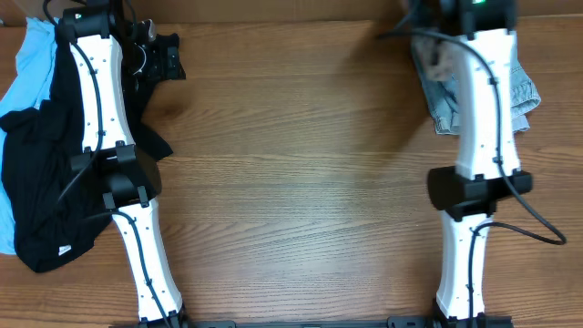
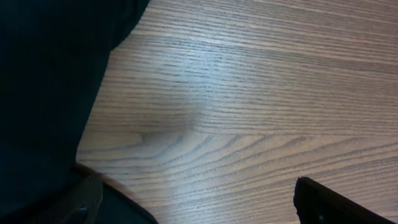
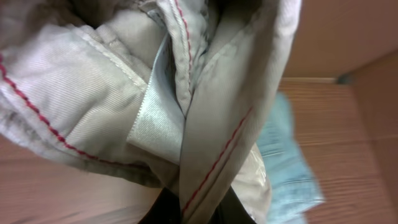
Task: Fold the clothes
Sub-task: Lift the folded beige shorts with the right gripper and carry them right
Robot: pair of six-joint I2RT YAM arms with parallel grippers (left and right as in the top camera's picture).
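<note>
Looking down from overhead, I find the right hand (image 3: pixel 198 215) hard to read. Its tip is a blur at the far edge of the surface (image 1: pixel 291 182), and the arm covers much of the faded denim piece (image 1: pixel 524 91) lying there. Its wrist camera settles it: the hand is pinched tight on a bunch of the pale beige garment (image 3: pixel 205 124). The cloth, with its red stitching and satin label (image 3: pixel 155 118), fills over half the view, so I cannot tell which part is gripped. Only slivers of the dark fingers (image 3: pixel 158 214) show at the bottom.

The left hand (image 2: pixel 199 202) stands spread wide over bare wood, holding nothing; just its fingertips (image 2: pixel 323 202) peek in at the lower corners. The black garment (image 1: pixel 36 182) lies heaped at the left edge, partly under the left arm. It lies over a sky-blue piece (image 1: pixel 27 82) that the frame cuts off.
</note>
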